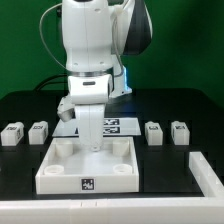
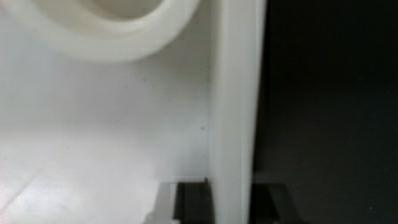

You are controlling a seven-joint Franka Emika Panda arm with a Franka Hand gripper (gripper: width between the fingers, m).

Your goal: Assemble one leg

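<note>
With the gripper (image 1: 92, 146) at the wall of the tray (image 1: 60, 180), jaw state indeterminate, we judge tray positioning underway; next, fetch a leg (image 1: 153, 131).

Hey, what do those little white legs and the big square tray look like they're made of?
Legs: probably hard white plastic, matte, with crisp block edges and no shine. Tray: seemingly the same matte white plastic, smooth, with moulded round sockets.
</note>
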